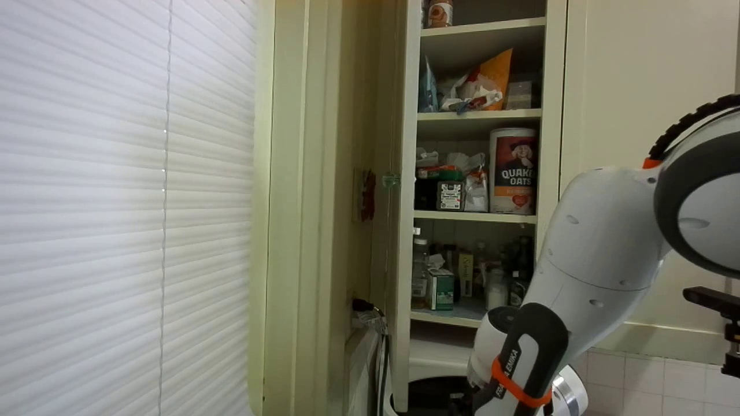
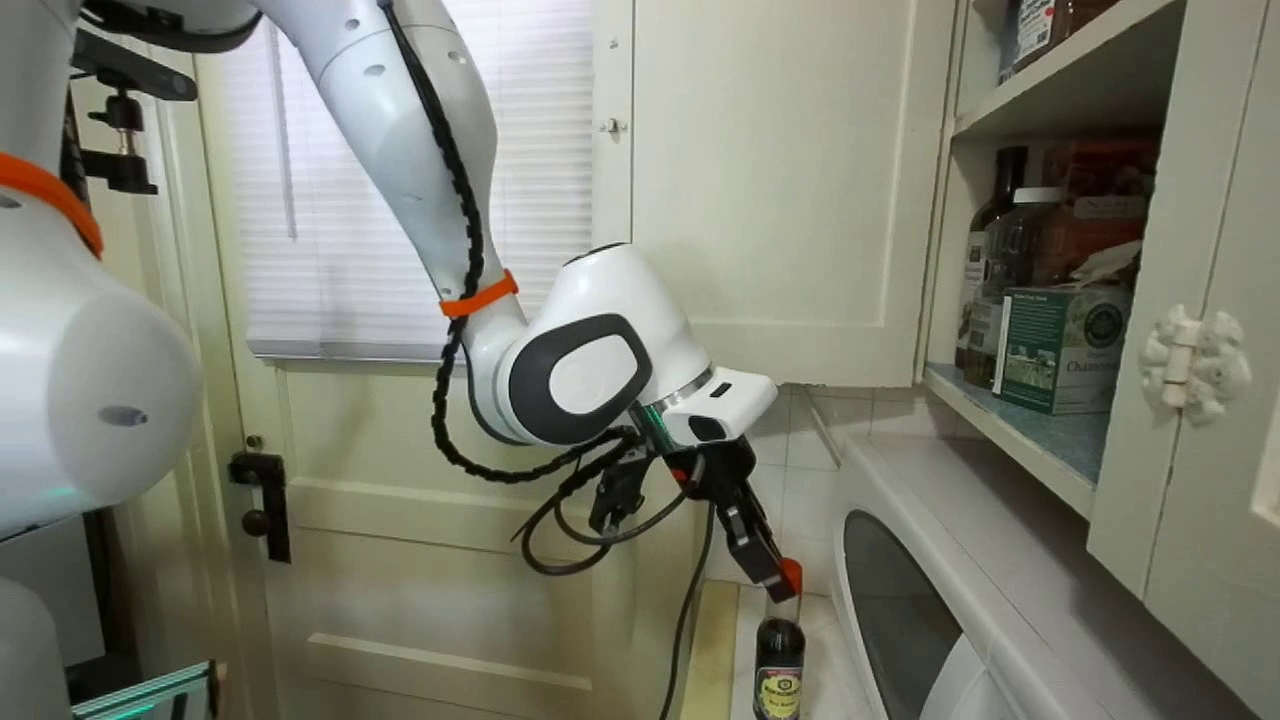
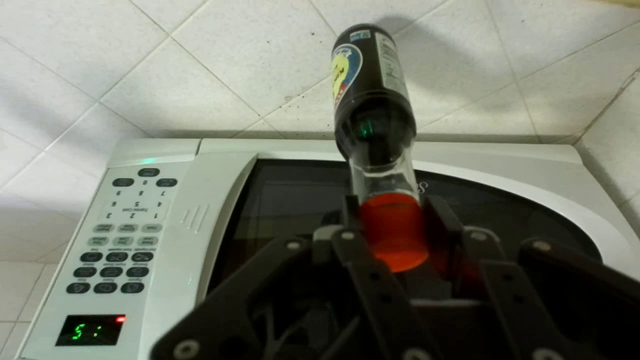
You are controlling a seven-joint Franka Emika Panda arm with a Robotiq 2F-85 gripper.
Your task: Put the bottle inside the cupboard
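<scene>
The bottle (image 2: 780,645) is dark, with a red cap and a yellow label. It stands roughly upright in front of the microwave, and its base is cut off in that exterior view. In the wrist view the bottle (image 3: 372,95) runs away from the camera to the tiled counter; I cannot tell whether its base touches. My gripper (image 3: 394,202) is shut on the red cap, one finger on each side; an exterior view also shows the gripper (image 2: 783,583) at the cap. The cream cupboard (image 1: 480,115) is open, its door (image 2: 780,180) swung out. Its shelf (image 2: 1010,440) lies above the microwave.
The white microwave (image 3: 172,240) sits right beside the bottle, below the cupboard. The lowest shelf holds a tea box (image 2: 1065,345) and several bottles. An oats canister (image 1: 513,170) stands one shelf up. Loose cables (image 2: 570,545) hang from my wrist. A window blind (image 1: 121,202) is nearby.
</scene>
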